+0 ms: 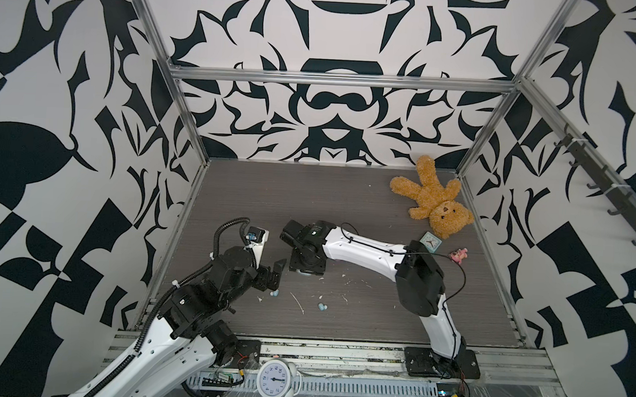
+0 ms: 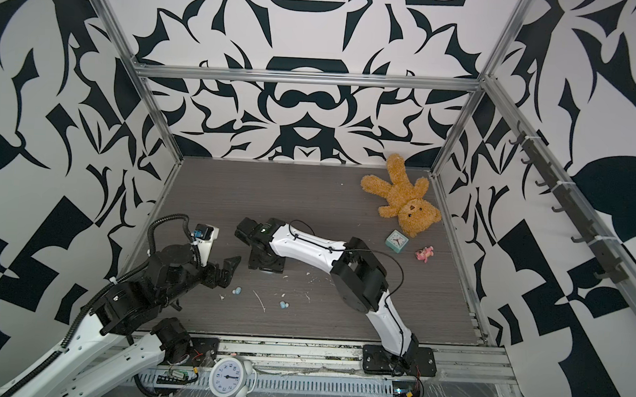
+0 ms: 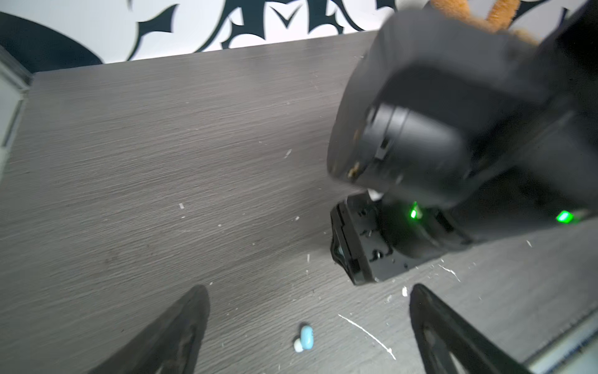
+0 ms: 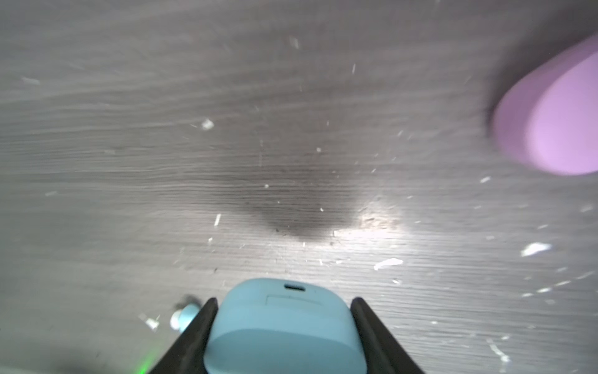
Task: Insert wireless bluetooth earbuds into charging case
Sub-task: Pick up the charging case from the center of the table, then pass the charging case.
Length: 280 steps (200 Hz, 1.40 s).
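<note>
Top view: bean-shaped blue earbud (image 1: 275, 293) on grey wood-grain table (image 1: 309, 199), just beside left claw (image 1: 274, 275).
Left wrist: claw spread wide, gripping nothing; earbud on the table well below its fingers.
Right wrist: right claw (image 4: 284, 301) clamps smooth rounded blue case (image 4: 284, 330); lilac case (image 4: 556, 123) ahead.

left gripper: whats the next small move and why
Probably bring the left gripper over to the blue case and close on it: the left jaws are wide open and empty, while the right gripper clamps the blue case.
</note>
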Each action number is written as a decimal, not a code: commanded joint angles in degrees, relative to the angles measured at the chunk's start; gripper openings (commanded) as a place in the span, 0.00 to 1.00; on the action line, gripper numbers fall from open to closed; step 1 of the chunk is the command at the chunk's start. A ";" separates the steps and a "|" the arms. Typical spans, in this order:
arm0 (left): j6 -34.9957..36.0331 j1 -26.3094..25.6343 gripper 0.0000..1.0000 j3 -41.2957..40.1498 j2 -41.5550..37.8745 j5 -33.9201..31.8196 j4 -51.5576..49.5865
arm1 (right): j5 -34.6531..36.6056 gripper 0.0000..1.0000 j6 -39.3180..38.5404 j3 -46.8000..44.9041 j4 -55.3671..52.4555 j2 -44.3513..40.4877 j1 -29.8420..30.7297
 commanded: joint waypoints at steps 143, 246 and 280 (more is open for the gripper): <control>29.29 -10.42 0.99 -2.80 10.38 19.71 15.73 | -15.13 0.00 -25.64 -27.21 21.40 -37.67 -8.93; 33.05 -14.12 0.99 -8.13 7.42 14.23 22.04 | -26.45 0.00 -29.79 -31.99 27.13 -39.45 -5.63; 32.86 -14.17 0.98 -8.13 8.12 11.03 23.68 | -26.66 0.00 -31.21 -32.28 27.47 -39.43 -3.93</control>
